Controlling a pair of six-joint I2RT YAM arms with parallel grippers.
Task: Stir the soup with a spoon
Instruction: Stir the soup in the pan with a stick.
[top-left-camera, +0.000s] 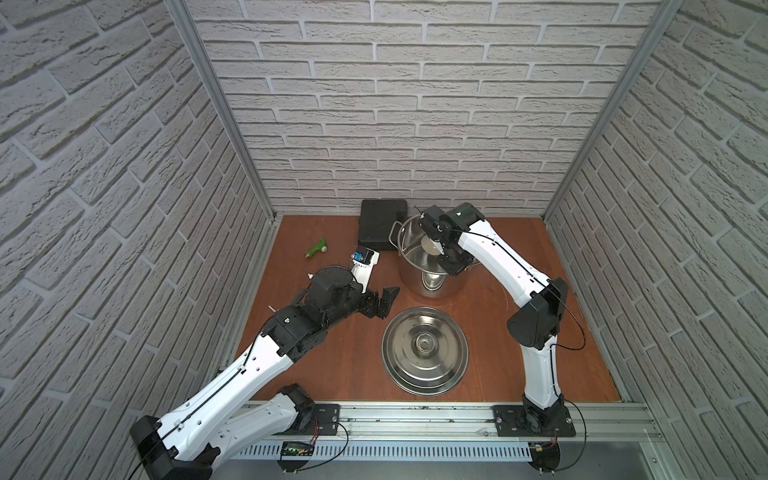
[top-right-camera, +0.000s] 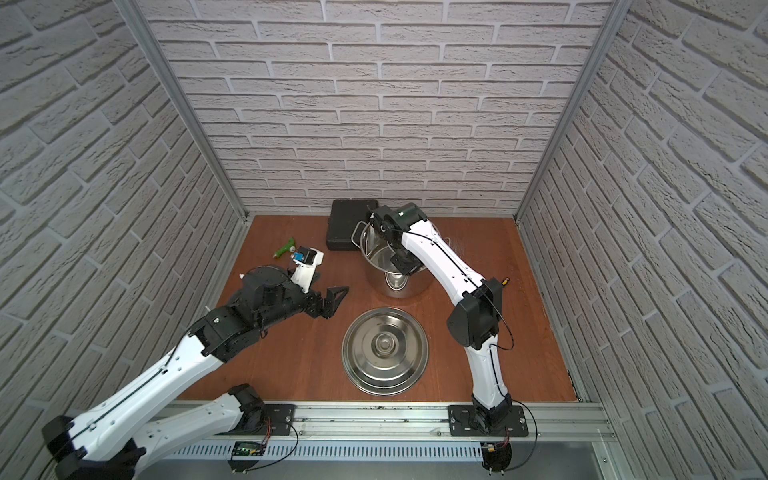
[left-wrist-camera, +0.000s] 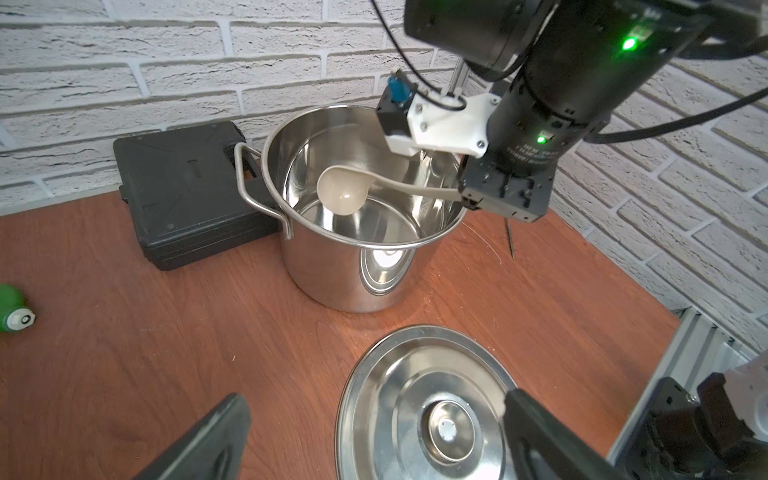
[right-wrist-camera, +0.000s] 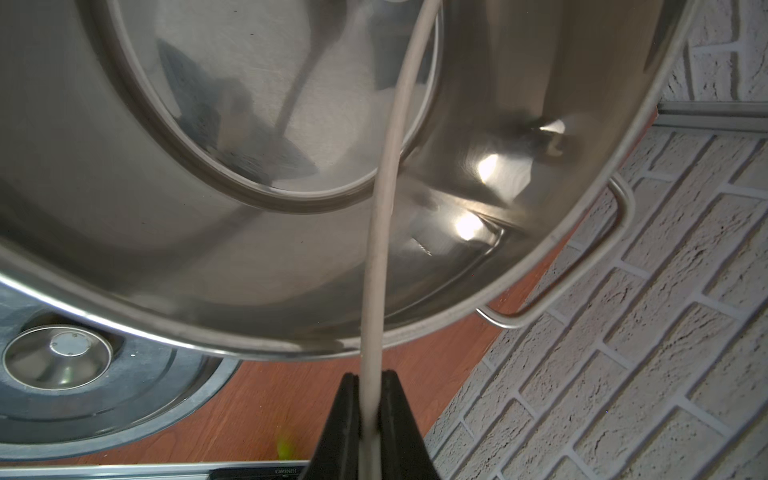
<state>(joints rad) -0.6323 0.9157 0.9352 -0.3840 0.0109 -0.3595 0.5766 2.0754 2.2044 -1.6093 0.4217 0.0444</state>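
The stockpot (left-wrist-camera: 332, 270) and the lid (left-wrist-camera: 395, 395) beside it are finished in glossy steel; the ladle (left-wrist-camera: 340, 195) is made of matt cream plastic.

The pot (left-wrist-camera: 332, 270) and its lid (left-wrist-camera: 395, 395) were mirror-bright silver, the ladle (left-wrist-camera: 340, 195) cream-white, the case (left-wrist-camera: 187, 195) matte black, the small tool (top-left-camera: 316, 248) bright green, the table (top-left-camera: 332, 357) reddish-brown with wood grain, and the walls (top-left-camera: 415, 104) whitish-grey in a brick pattern.

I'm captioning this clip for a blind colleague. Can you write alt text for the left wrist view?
The right pincer holds a cream ladle by its handle, with the bowl inside an empty steel pot on a wooden table. The lid lies flat nearby, a black case beside the pot.
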